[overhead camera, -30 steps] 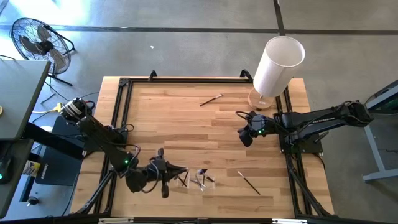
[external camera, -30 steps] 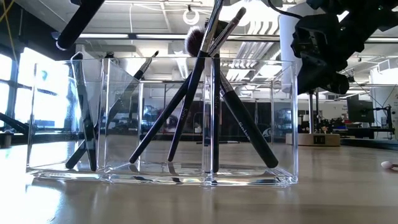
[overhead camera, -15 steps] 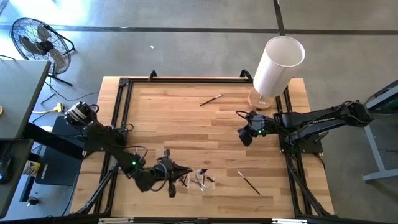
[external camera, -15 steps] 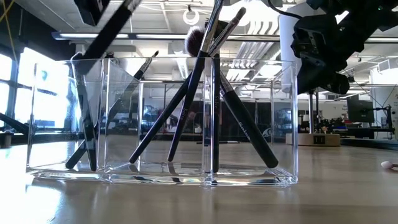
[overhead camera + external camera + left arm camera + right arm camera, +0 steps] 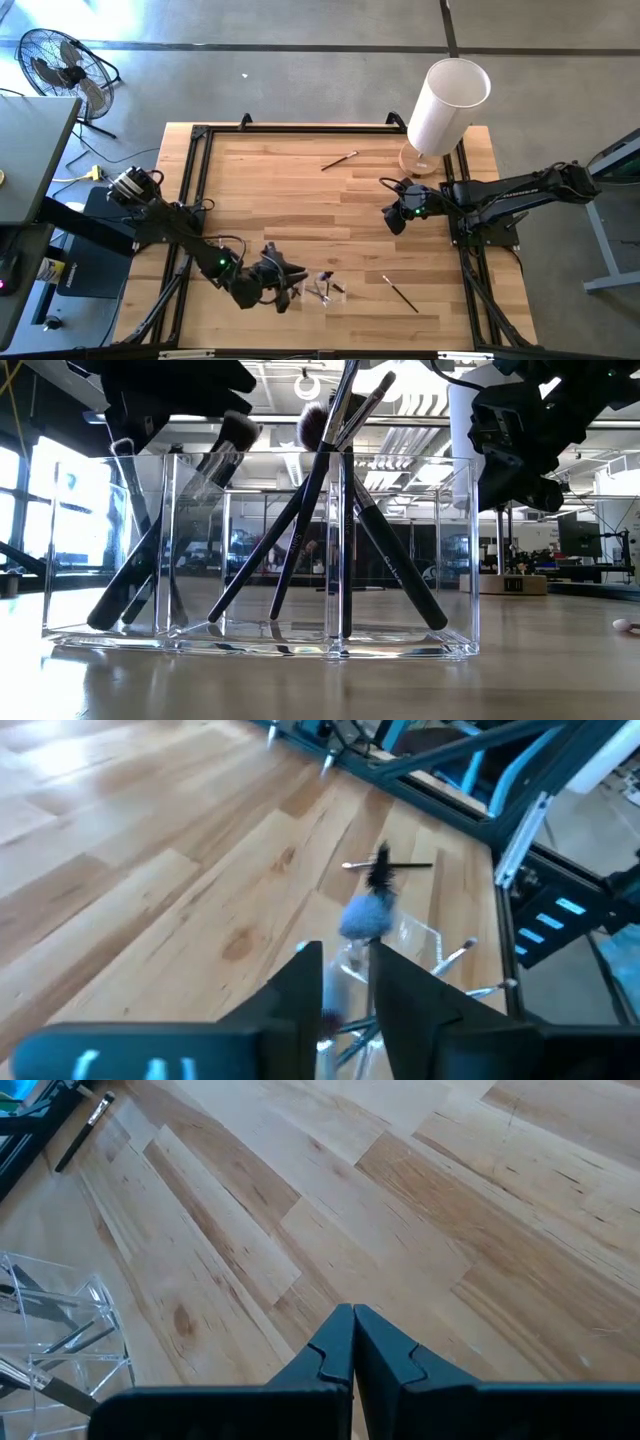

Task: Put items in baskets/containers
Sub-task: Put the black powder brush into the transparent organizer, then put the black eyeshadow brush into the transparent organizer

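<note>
The clear holder (image 5: pixel 327 290) (image 5: pixel 455 560) stands near the table's near edge with several dark-handled brushes leaning inside. My left gripper (image 5: pixel 287 283) (image 5: pixel 345 955) hovers over its left end, having just let go of a fluffy-headed brush (image 5: pixel 236 430). The brush slants down into the left compartment, and its handle end (image 5: pixel 100 620) is at the floor. Two loose brushes lie on the wood, one near the far edge (image 5: pixel 339 160) and one near the near right (image 5: pixel 400 293). My right gripper (image 5: pixel 392 217) (image 5: pixel 353 1312) waits shut above the table's right side. My left gripper has let go of the brush, whose bristle head (image 5: pixel 360 917) stands free just past the fingertips (image 5: pixel 305 970). The fingers come from above, slanting toward the table's right. The brush is tilted head up, its handle end inside the holder.
A tall white cylinder (image 5: pixel 445 105) on a round wooden base stands at the far right corner. A black frame (image 5: pixel 200 135) borders the tabletop. Bare wood spans the middle between the two arms. A fan (image 5: pixel 60 65) sits on the floor beyond the table.
My left gripper has moved toward the table's right and down onto the holder's left end. The brush it has just released has gone from hanging above the rim to slanting inside the left compartment, its handle end down at the floor.
</note>
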